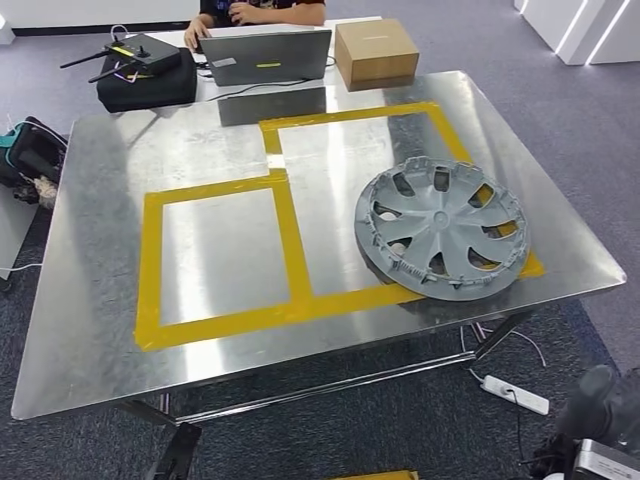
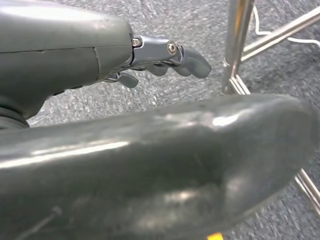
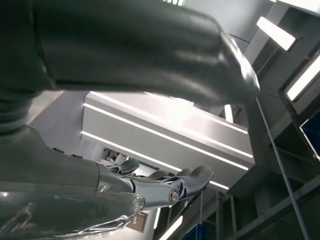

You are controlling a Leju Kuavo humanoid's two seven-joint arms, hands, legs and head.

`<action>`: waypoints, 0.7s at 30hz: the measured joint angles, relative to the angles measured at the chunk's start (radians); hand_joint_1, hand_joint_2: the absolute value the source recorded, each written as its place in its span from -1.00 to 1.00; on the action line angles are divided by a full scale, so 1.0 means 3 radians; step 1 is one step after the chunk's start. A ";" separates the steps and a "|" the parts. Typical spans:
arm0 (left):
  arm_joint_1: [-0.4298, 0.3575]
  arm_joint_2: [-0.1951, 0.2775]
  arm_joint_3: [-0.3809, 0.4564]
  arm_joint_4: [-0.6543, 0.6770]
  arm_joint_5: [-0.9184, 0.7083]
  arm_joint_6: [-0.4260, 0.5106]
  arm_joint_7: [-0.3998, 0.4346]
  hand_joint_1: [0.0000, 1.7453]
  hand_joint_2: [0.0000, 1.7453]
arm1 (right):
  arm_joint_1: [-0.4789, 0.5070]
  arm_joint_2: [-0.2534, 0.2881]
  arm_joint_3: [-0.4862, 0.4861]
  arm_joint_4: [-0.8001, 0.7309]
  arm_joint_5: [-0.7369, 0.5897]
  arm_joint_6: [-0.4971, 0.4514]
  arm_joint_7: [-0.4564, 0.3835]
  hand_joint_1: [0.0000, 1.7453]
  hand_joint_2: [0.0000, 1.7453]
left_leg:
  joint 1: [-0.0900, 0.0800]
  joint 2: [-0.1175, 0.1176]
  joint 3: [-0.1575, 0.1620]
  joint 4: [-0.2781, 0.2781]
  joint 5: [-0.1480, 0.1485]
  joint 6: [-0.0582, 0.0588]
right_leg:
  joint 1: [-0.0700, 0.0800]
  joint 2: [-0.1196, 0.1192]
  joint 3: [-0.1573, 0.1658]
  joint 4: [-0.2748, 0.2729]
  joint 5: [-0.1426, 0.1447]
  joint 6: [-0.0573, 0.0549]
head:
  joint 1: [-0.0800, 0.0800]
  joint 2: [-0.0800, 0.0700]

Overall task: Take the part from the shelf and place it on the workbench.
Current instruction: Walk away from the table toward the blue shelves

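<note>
One grey wheel cover (image 1: 441,226) lies flat on the metal workbench (image 1: 98,250), at its right side, overlapping the near right corner of the larger of two yellow tape rectangles (image 1: 290,225). It has curved spokes with dark openings between them. Behind the workbench stand one laptop (image 1: 264,55) and one closed cardboard box (image 1: 375,52). The left hand (image 2: 166,57) and right hand (image 3: 158,185) grasp nothing, fingers released.
</note>
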 joint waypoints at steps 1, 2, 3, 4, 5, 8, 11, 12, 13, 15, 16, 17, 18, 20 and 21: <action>0.0008 0.0004 0.0002 0.0000 -0.0001 0.0009 0.0020 -1.00 -1.00 | 0.0000 -0.0002 0.0006 0.0009 -0.0008 -0.0002 0.0010 -1.00 -1.00 | 0.0001 0.0002 0.0002 -0.0003 0.0002 0.0006 | 0.0002 -0.0002 -0.0066 0.0186 -0.0132 0.0000 | 0.0004 0.0000; 0.0019 0.0008 0.0003 0.0000 -0.0002 0.0016 0.0035 -1.00 -1.00 | -0.0001 -0.0003 0.0012 0.0020 -0.0017 -0.0003 0.0020 -1.00 -1.00 | 0.0001 0.0005 -0.0001 -0.0003 0.0004 0.0009 | 0.0004 -0.0001 -0.0137 0.0407 -0.0265 0.0002 | 0.0007 0.0000; 0.0033 0.0012 0.0004 0.0001 -0.0002 0.0018 0.0044 -1.00 -1.00 | -0.0001 -0.0004 0.0017 0.0034 -0.0026 -0.0003 0.0030 -1.00 -1.00 | -0.0001 0.0007 -0.0007 -0.0003 0.0008 0.0009 | 0.0005 -0.0001 -0.0190 0.0591 -0.0357 0.0003 | 0.0006 0.0000; 0.0046 0.0014 0.0005 0.0001 -0.0002 0.0018 0.0048 -1.00 -1.00 | 0.0000 -0.0005 0.0020 0.0047 -0.0034 -0.0002 0.0038 -1.00 -1.00 | -0.0003 0.0009 -0.0014 -0.0002 0.0015 0.0006 | 0.0006 -0.0001 -0.0197 0.0683 -0.0394 0.0002 | 0.0006 0.0000; 0.0058 0.0016 0.0006 0.0001 -0.0002 0.0017 0.0050 -1.00 -1.00 | -0.0002 -0.0006 0.0023 0.0059 -0.0039 0.0000 0.0044 -1.00 -1.00 | -0.0004 0.0010 -0.0024 -0.0001 0.0024 0.0001 | 0.0007 -0.0002 -0.0139 0.0648 -0.0370 0.0000 | 0.0006 0.0000; 0.0074 0.0014 0.0007 0.0001 -0.0002 0.0012 0.0051 -1.00 -1.00 | -0.0023 -0.0007 0.0044 0.0079 -0.0040 0.0009 0.0051 -1.00 -1.00 | -0.0002 0.0001 -0.0052 0.0005 0.0062 -0.0038 | 0.0012 0.0000 0.0300 0.0017 -0.0163 -0.0019 | 0.0005 0.0000; 0.0077 0.0009 0.0008 0.0001 -0.0005 0.0004 0.0051 -1.00 -1.00 | -0.0045 -0.0011 0.0067 0.0091 -0.0012 0.0013 0.0061 -1.00 -1.00 | -0.0001 -0.0003 -0.0057 0.0010 0.0105 -0.0099 | 0.0036 0.0016 0.0432 -0.0221 -0.0100 -0.0064 | -0.0004 0.0000; 0.0078 0.0007 0.0008 0.0002 -0.0006 -0.0001 0.0051 -1.00 -1.00 | -0.0046 -0.0015 0.0072 0.0095 0.0003 0.0013 0.0066 -1.00 -1.00 | 0.0003 -0.0003 -0.0058 0.0008 0.0120 -0.0119 | 0.0036 0.0018 0.0411 -0.0228 -0.0087 -0.0089 | -0.0004 0.0000; 0.0080 0.0006 0.0008 0.0002 -0.0006 -0.0006 0.0050 -1.00 -1.00 | -0.0049 -0.0020 0.0075 0.0100 0.0017 0.0013 0.0071 -1.00 -1.00 | 0.0009 -0.0002 -0.0067 0.0014 0.0110 -0.0143 | 0.0034 0.0014 0.0393 -0.0236 -0.0070 -0.0117 | -0.0003 0.0000; 0.0083 0.0005 0.0008 0.0003 -0.0008 -0.0011 0.0050 -1.00 -1.00 | -0.0055 -0.0027 0.0082 0.0105 0.0031 0.0013 0.0076 -1.00 -1.00 | 0.0023 0.0005 -0.0132 0.0165 -0.0082 -0.0191 | 0.0023 0.0001 0.0361 -0.0248 -0.0012 -0.0173 | -0.0008 0.0000; 0.0082 0.0005 0.0008 0.0003 -0.0010 -0.0013 0.0049 -1.00 -1.00 | -0.0057 -0.0028 0.0087 0.0106 0.0036 0.0012 0.0077 -1.00 -1.00 | 0.0034 0.0008 -0.0188 0.0339 -0.0250 -0.0215 | 0.0020 -0.0004 0.0335 -0.0249 0.0019 -0.0189 | -0.0013 0.0000; 0.0081 0.0004 0.0008 0.0003 -0.0012 -0.0016 0.0049 -1.00 -1.00 | -0.0057 -0.0028 0.0092 0.0106 0.0040 0.0010 0.0078 -1.00 -1.00 | 0.0046 0.0010 -0.0253 0.0562 -0.0421 -0.0235 | 0.0019 -0.0007 0.0303 -0.0247 0.0050 -0.0197 | -0.0017 0.0000; 0.0079 0.0003 0.0008 0.0003 -0.0015 -0.0019 0.0049 -1.00 -1.00 | -0.0056 -0.0029 0.0096 0.0107 0.0044 0.0009 0.0078 -1.00 -1.00 | 0.0060 0.0011 -0.0301 0.0772 -0.0542 -0.0252 | 0.0018 -0.0009 0.0264 -0.0245 0.0079 -0.0196 | -0.0017 0.0000; 0.0077 0.0002 0.0008 0.0003 -0.0023 -0.0026 0.0049 -1.00 -1.00 | -0.0057 -0.0030 0.0099 0.0107 0.0050 0.0005 0.0079 -1.00 -1.00 | 0.0084 0.0012 -0.0264 0.0938 -0.0586 -0.0276 | 0.0014 -0.0013 0.0193 -0.0241 0.0132 -0.0184 | -0.0016 0.0000; 0.0076 0.0002 0.0008 0.0003 -0.0028 -0.0029 0.0049 -1.00 -1.00 | -0.0057 -0.0031 0.0099 0.0107 0.0053 0.0003 0.0080 -1.00 -1.00 | 0.0095 0.0014 -0.0154 0.0838 -0.0528 -0.0285 | 0.0008 -0.0014 0.0162 -0.0239 0.0155 -0.0172 | -0.0017 0.0000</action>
